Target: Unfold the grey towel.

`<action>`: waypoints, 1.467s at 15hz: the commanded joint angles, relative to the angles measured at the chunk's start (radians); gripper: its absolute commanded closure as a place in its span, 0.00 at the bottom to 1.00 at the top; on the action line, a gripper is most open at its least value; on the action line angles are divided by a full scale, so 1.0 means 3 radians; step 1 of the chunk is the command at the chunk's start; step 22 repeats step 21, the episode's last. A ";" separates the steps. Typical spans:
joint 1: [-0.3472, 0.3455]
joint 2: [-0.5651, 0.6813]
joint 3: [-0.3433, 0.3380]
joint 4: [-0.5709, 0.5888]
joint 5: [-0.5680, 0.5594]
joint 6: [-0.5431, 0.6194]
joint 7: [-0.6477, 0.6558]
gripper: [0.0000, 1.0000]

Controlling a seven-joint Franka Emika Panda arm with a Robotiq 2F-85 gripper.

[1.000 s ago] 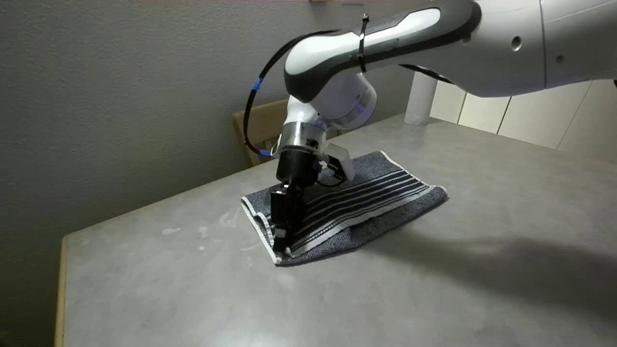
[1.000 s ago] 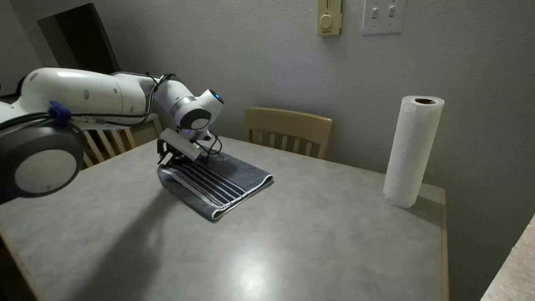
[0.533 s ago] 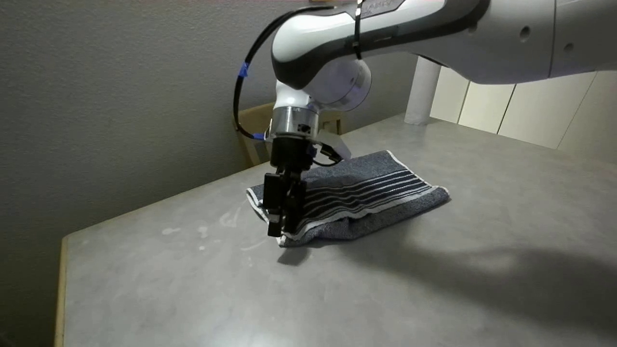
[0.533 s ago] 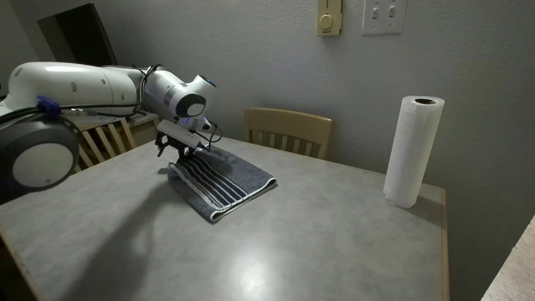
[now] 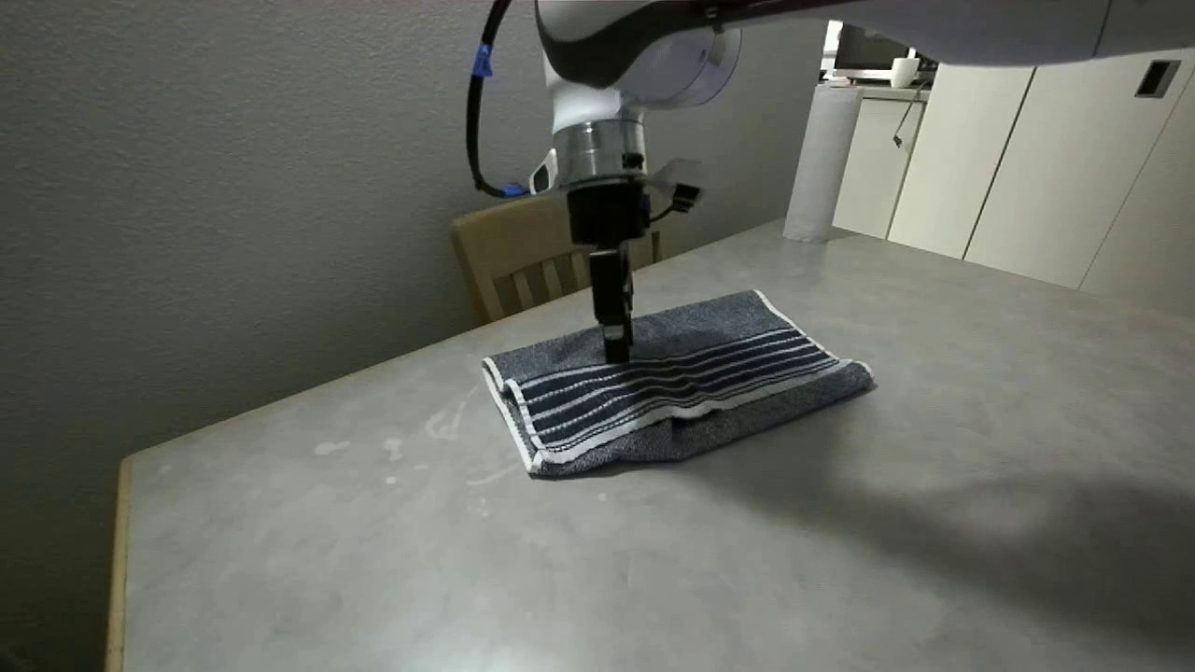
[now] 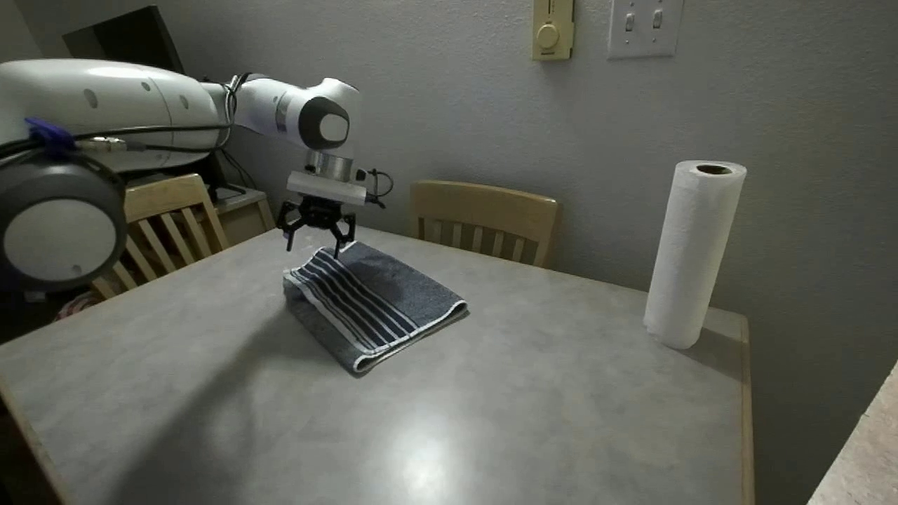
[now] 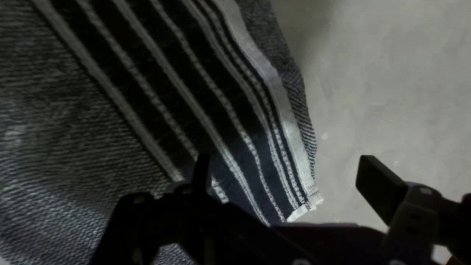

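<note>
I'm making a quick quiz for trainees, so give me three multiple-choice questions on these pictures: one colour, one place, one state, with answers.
1. What colour edges the grey towel? A) red; B) white; C) yellow
2. The paper towel roll stands on: A) a chair; B) the towel; C) the table
3. How is the gripper? A) open; B) shut on the towel; C) shut, empty

1 B: its hem shows white.
2 C: it stands there in both exterior views.
3 A: the fingers stand apart in the wrist view.
</note>
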 commanded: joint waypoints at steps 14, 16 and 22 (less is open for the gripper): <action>-0.0311 -0.0470 -0.0371 0.0002 -0.0521 -0.0335 -0.1274 0.00; -0.0310 -0.0478 -0.0373 -0.0007 -0.0519 -0.0331 -0.1272 0.00; -0.0303 -0.0478 -0.0373 -0.0021 -0.0519 -0.0331 -0.1270 0.00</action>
